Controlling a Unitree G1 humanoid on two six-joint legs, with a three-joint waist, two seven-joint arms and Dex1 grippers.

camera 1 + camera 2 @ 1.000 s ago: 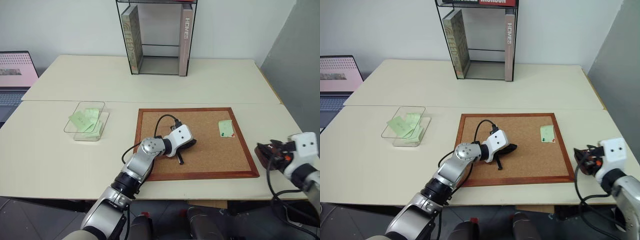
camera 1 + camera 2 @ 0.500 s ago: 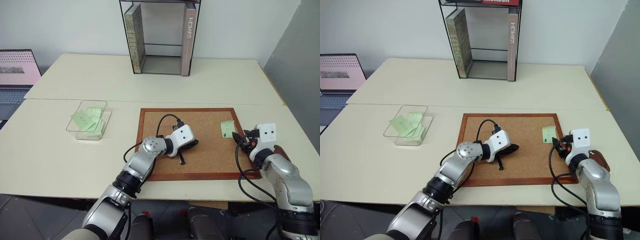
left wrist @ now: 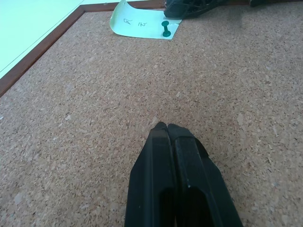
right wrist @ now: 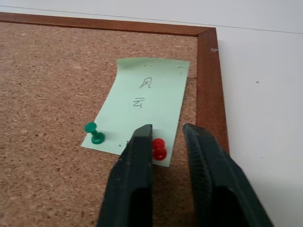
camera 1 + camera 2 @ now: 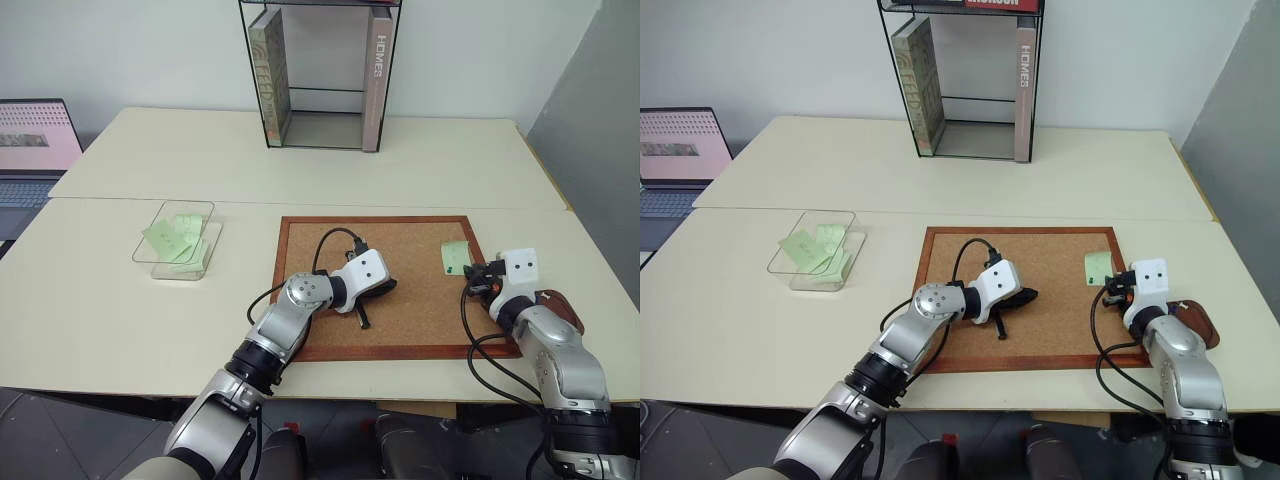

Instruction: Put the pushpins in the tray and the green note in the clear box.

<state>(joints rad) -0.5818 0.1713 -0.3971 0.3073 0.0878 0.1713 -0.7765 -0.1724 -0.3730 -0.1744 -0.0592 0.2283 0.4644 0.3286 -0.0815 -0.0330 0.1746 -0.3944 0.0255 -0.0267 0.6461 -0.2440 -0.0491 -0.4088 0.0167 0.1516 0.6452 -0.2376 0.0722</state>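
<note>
The green note [image 4: 147, 106] lies at the right edge of the corkboard [image 5: 400, 351], held by two pushpins: a green one [image 4: 94, 134] and a red one [image 4: 159, 149]. My right gripper [image 4: 168, 128] is down at the note's near corner. Its fingers stand narrowly open on either side of the red pin, one finger [image 4: 141, 142] touching it. The tray [image 5: 565, 312] sits just right of the board, partly hidden behind my right arm. My left gripper [image 3: 166, 126] rests shut on the cork mid-board, holding nothing. The clear box [image 5: 180, 240] stands on the left of the table.
Several pale green slips lie piled in the clear box. A tall black wire-framed book stand [image 5: 320, 75] with books stands at the back. A laptop [image 5: 35, 140] sits at the far left.
My right arm swung in from the table's right edge, over the tray, to the note's corner, and its jaws narrowed around the red pin. The left arm stayed still.
</note>
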